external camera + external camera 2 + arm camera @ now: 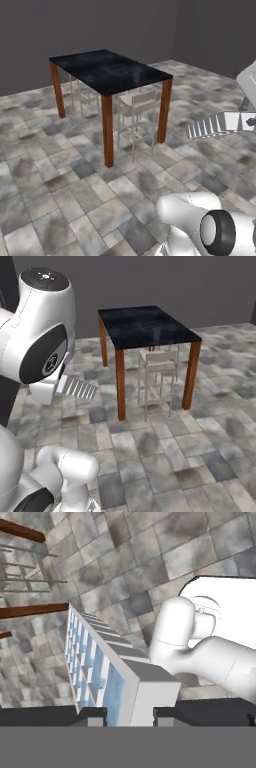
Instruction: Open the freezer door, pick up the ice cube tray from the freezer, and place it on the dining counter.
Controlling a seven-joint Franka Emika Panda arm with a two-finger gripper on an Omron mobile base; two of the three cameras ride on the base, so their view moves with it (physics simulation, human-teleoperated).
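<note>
My jaws are pinched on the ice cube tray, one dark fingertip on each side of its near end in the hand view. The tray runs away from my fingertips, standing on edge between them, its grid of little pale blue cells facing one side and its ribbed grey-and-white back facing the other. Past it lies the grey stone-tiled floor, and at the edge of that view two reddish-brown legs and some thin metal chair rungs cross the picture.

In the left base view the ice cube tray hangs in the air at the right side, ribbed along its length, well clear of the floor and apart from the dining counter. In the right base view the ice cube tray juts out from below my big white arm joint, pointing toward the dining counter but not reaching it.

The worktop is black and marbled, standing on reddish-brown wooden legs against a dark grey wall. A pale stool with a thin metal frame is tucked under its near edge, and in the left base view I see that stool with a second frame further back beneath the top. The tray is held off to the side of the worktop, lower than its top as far as I can judge
</note>
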